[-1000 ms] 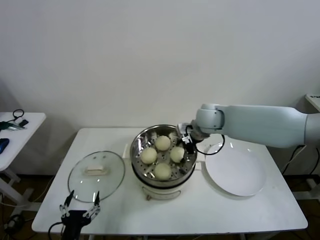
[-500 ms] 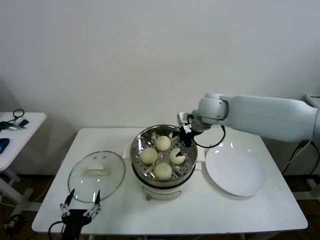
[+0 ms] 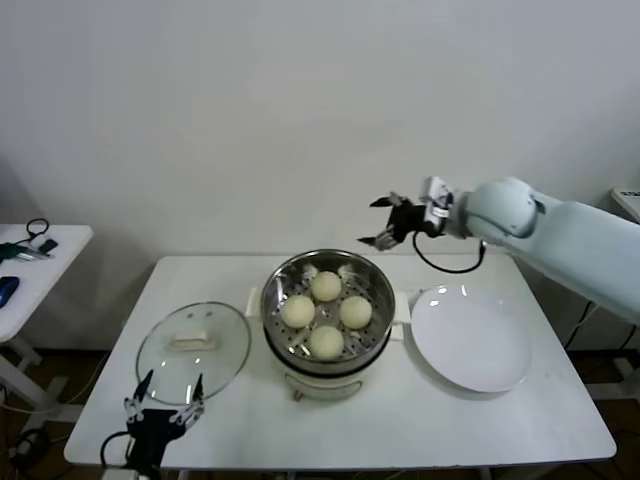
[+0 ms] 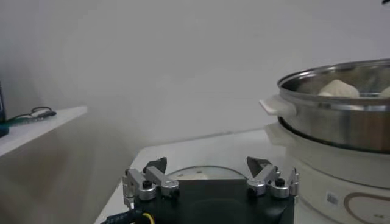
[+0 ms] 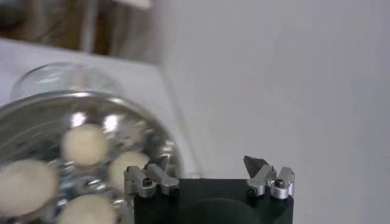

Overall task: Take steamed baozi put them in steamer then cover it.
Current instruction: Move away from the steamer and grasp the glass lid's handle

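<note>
1. Buns: we count four steamed baozi (image 3: 325, 312) lying on the perforated tray inside the steamer (image 3: 327, 345), at the centre of the frame. We judge the loading step done.
2. Plate: the white plate (image 3: 470, 338), right of the steamer, carries nothing.
3. Lid: the cover (image 3: 193, 345) lies flat on the tabletop (image 3: 400, 420) at the lower left of the frame, beside the steamer and apart from it. Covering is the step left.
4. Lid handle: the cream bar on the cover faces upward; its long axis runs roughly left to right across the frame, with a slight tilt.
5. Right gripper (image 3: 388, 222): spread and holding nothing, raised above and to the upper right of the steamer, near the wall.
6. Left gripper (image 3: 163, 408): spread and holding nothing, at the bottom edge of the frame just below the cover, pointed towards it. We judge this arm better placed for the lid.
</note>
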Action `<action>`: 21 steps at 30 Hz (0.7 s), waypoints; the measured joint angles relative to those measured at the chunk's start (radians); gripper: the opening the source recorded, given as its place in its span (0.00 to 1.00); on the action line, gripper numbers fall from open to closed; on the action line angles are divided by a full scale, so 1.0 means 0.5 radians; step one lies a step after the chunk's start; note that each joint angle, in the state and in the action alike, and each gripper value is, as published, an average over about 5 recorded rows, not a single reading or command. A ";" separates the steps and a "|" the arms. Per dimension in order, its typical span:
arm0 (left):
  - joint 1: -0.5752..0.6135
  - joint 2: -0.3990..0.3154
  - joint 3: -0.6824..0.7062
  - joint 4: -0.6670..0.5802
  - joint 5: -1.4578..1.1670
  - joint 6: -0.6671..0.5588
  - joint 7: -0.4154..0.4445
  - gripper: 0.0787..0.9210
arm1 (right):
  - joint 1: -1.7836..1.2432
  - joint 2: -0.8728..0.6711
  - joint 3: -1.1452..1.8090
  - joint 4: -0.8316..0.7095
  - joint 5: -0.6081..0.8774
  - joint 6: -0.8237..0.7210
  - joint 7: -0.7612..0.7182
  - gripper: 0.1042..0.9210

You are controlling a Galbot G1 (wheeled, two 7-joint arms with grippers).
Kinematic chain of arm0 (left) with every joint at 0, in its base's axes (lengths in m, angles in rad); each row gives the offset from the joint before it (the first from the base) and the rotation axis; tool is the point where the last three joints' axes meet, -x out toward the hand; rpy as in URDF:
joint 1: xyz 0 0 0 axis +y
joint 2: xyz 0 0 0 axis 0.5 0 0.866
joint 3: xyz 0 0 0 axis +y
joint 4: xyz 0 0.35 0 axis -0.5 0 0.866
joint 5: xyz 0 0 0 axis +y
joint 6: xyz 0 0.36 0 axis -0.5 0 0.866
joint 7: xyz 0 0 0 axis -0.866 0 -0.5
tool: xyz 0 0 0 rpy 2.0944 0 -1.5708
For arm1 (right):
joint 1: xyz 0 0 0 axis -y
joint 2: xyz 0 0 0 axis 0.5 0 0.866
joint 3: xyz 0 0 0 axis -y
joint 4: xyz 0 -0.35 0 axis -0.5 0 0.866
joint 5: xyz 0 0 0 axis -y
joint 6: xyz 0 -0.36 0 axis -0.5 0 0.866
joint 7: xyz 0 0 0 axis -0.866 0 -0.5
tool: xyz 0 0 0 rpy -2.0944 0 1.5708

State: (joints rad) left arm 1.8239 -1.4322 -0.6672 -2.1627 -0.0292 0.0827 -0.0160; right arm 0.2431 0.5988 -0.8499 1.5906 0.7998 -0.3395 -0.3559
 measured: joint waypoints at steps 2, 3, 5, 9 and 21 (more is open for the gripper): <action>-0.021 0.009 -0.001 0.014 0.000 0.004 0.009 0.88 | -0.259 -0.061 0.267 0.026 -0.030 0.038 0.080 0.88; -0.031 0.013 -0.002 0.021 0.000 0.003 0.013 0.88 | -0.390 -0.082 0.398 0.038 -0.047 0.059 0.112 0.88; -0.055 0.021 -0.006 0.036 0.000 -0.005 0.020 0.88 | -0.659 -0.109 0.667 0.058 -0.085 0.111 0.165 0.88; -0.098 0.035 -0.010 0.063 0.016 -0.036 0.028 0.88 | -1.190 -0.096 1.201 0.085 -0.158 0.256 0.232 0.88; -0.165 0.081 -0.014 0.144 0.180 -0.175 -0.012 0.88 | -2.665 0.355 2.498 0.094 -0.344 0.860 0.263 0.88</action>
State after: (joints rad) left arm 1.7415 -1.3916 -0.6740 -2.0908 0.0607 -0.0050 -0.0221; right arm -1.0895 0.7765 0.3993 1.6374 0.6280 0.0903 -0.2244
